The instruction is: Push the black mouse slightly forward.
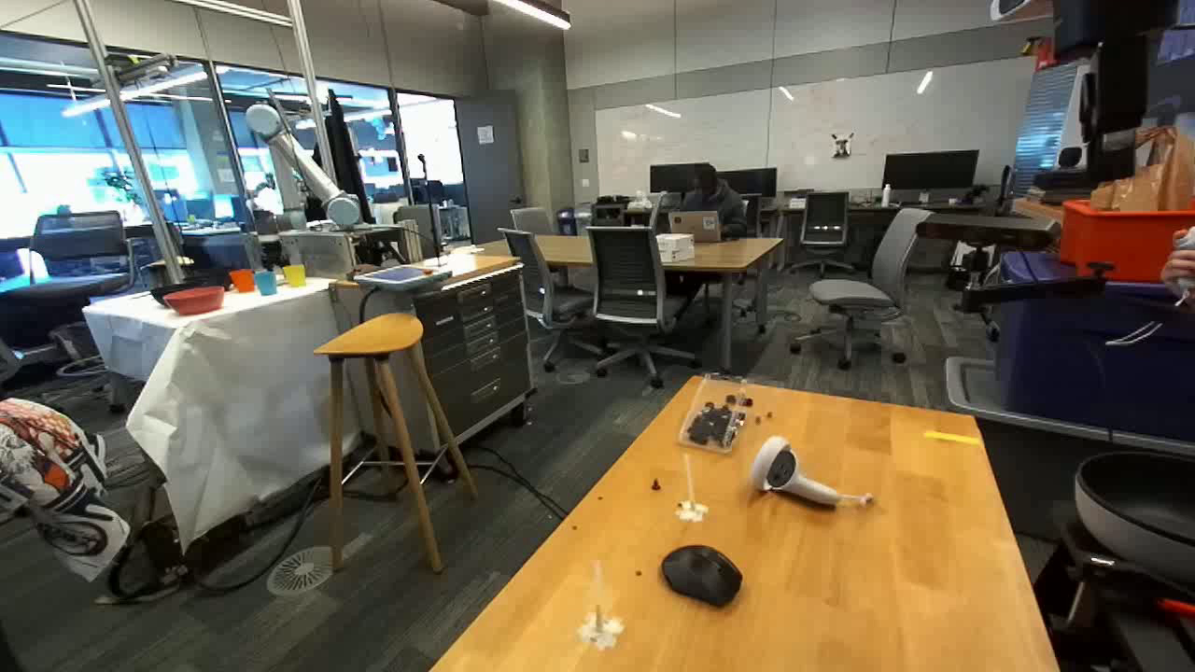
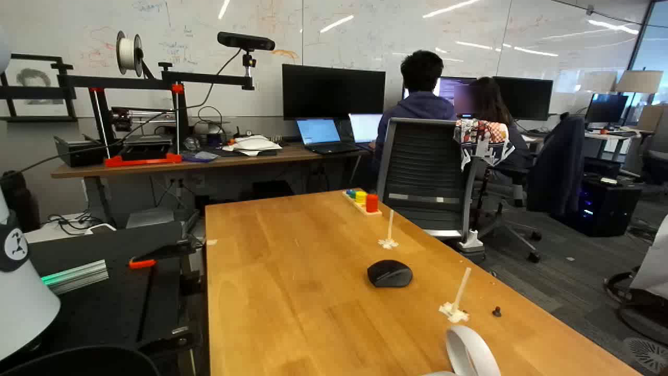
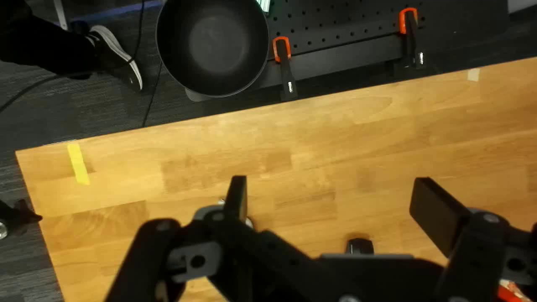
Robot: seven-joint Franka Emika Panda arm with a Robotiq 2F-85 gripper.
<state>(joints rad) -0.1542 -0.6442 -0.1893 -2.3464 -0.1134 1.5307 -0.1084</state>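
Observation:
The black mouse point(image 1: 702, 575) lies flat on the wooden table and also shows whole in an exterior view point(image 2: 390, 274). In the wrist view only one end of the black mouse point(image 3: 360, 246) shows; the gripper's body hides the rest. My gripper point(image 3: 329, 183) is open and empty, its two fingers wide apart. It is above the table, apart from the mouse, which shows low between the fingers. The fingertips are not clearly seen in either exterior view.
A white controller point(image 1: 794, 478) with a ring lies near the mouse. Two thin upright sticks point(image 1: 690, 485) point(image 2: 462, 290) are taped to the wooden table point(image 2: 271, 261). A clear tray of dark pieces point(image 1: 714, 422) and a coloured block toy point(image 2: 361, 199) stand farther off. A black pan point(image 3: 218, 42) is beyond the edge.

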